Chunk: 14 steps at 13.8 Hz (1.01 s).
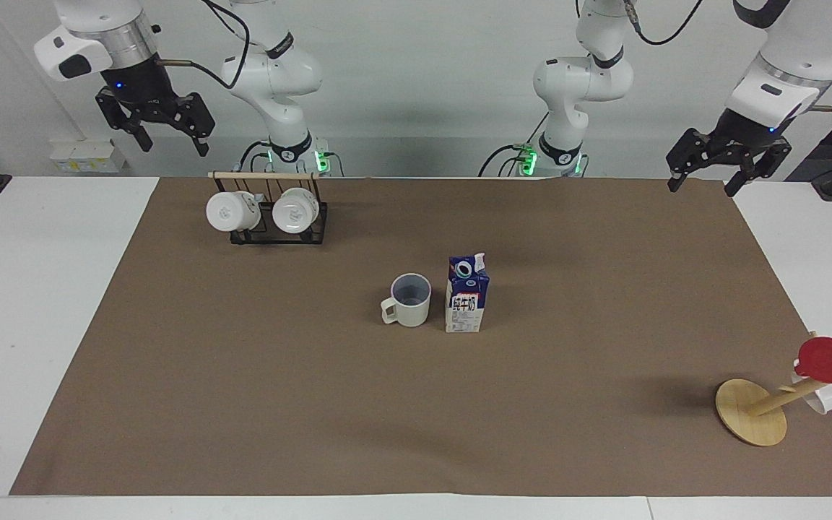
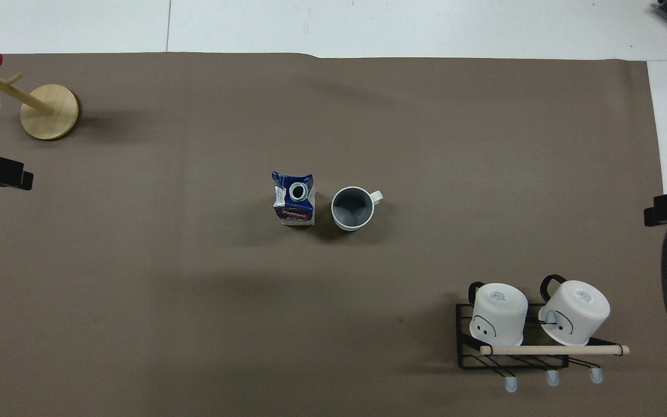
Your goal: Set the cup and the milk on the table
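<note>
Cup (image 1: 411, 299) and milk (image 1: 466, 295) stood mid-worktop (image 1: 40, 289), well apart from both raised grippers, left (image 1: 700, 172) and right (image 1: 169, 138); jaws spread, empty.

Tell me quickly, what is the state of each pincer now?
Left pincer: open, empty, raised over the table's edge at its own end.
Right pincer: open, empty, raised at its own end.

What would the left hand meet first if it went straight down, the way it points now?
Probably the brown mat, near its corner at the left arm's end, or the white table beside it. The left hand hangs open, and nothing stands under it.
</note>
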Each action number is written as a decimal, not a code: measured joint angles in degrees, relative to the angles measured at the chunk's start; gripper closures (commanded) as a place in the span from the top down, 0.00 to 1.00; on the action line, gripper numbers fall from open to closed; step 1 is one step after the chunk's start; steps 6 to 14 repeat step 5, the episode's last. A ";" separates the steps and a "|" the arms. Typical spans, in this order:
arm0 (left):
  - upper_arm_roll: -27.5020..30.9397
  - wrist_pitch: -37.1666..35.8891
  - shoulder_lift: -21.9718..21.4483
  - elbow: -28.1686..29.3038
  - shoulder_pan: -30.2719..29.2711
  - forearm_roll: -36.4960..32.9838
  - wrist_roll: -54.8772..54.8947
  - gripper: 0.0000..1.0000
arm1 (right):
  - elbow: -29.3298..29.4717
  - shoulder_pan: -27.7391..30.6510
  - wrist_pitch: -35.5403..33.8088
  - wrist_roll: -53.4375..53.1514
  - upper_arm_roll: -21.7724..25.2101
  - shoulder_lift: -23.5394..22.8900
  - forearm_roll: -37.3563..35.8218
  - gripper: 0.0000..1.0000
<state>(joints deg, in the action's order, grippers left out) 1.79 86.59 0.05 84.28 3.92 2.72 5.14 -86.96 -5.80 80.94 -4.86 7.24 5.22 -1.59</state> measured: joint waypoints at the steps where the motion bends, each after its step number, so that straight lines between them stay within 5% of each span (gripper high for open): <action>1: 0.00 -0.06 -0.20 0.26 0.00 -0.01 0.00 1.00 | 0.00 0.00 0.00 0.00 0.00 0.00 0.00 1.00; 14: 0.00 -0.14 -0.82 1.02 0.00 -0.01 0.00 1.00 | 0.00 0.00 0.00 0.00 0.00 0.00 0.00 1.00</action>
